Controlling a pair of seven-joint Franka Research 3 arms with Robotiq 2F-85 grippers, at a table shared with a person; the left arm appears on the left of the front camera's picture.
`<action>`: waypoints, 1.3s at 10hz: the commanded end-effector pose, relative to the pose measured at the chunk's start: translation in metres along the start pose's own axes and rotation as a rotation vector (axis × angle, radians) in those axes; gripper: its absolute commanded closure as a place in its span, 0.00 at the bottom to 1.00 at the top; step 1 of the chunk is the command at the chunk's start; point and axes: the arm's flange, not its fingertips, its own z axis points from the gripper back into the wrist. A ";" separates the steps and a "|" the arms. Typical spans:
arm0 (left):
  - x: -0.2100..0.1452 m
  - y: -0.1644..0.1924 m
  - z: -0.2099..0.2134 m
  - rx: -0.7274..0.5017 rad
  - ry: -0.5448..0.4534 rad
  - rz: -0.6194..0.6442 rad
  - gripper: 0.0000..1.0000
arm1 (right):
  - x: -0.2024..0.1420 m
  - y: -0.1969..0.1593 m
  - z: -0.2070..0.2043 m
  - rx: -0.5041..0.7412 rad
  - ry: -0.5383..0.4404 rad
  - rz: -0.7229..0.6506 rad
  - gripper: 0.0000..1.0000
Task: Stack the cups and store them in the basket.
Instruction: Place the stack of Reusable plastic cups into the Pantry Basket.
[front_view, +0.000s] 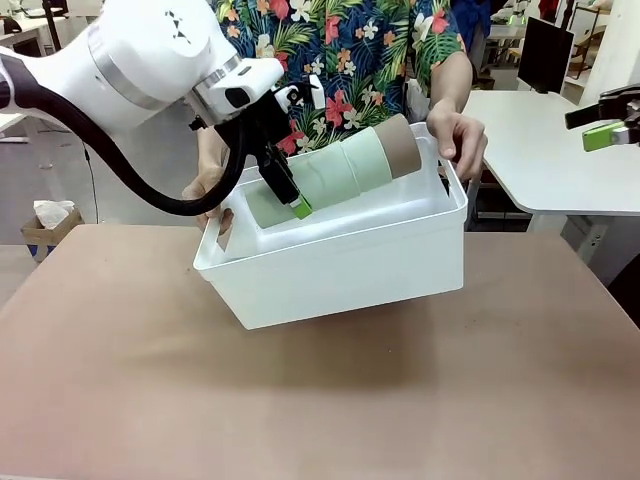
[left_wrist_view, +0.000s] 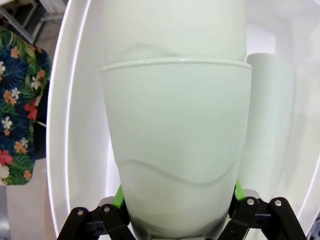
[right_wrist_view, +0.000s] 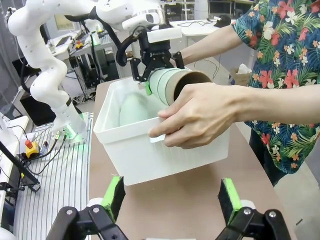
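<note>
Risk sat mostly in the release, as I judged it: the stack of matte tapered cups (front_view: 350, 165) lay nearly on its side above the white rectangular plastic basket (front_view: 340, 268), so letting go there could send it rolling against the wall or sliding apart.

My left gripper (front_view: 291, 196) was clamped on the mint-green cup at the stack's near end (left_wrist_view: 177, 150), green pads pressed to its sides close to the base. The tan-brown cup (front_view: 402, 143) sat at the far end, its open mouth toward the right end of the basket.

The basket itself was tipped off the brown table (front_view: 320, 400), a person's hand (front_view: 455, 140) gripping the far rim and another hand (front_view: 208, 185) at the left end. If that hold shifted, I reckoned the rim could catch the stack. Another pale green cup (right_wrist_view: 134, 107) already lay inside the basket, and the stack could land on it.

My right gripper (right_wrist_view: 170, 200) stood well apart, jaws wide and holding nothing.
</note>
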 end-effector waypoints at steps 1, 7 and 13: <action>0.003 0.003 -0.009 0.031 0.021 0.006 0.16 | 0.005 0.000 0.000 0.000 -0.026 -0.002 0.00; 0.002 0.020 -0.053 0.031 0.064 -0.014 0.16 | 0.005 0.000 0.000 0.000 -0.026 -0.002 0.00; -0.007 0.028 -0.080 0.058 0.062 -0.047 0.16 | 0.005 0.000 0.000 0.000 -0.026 -0.002 0.00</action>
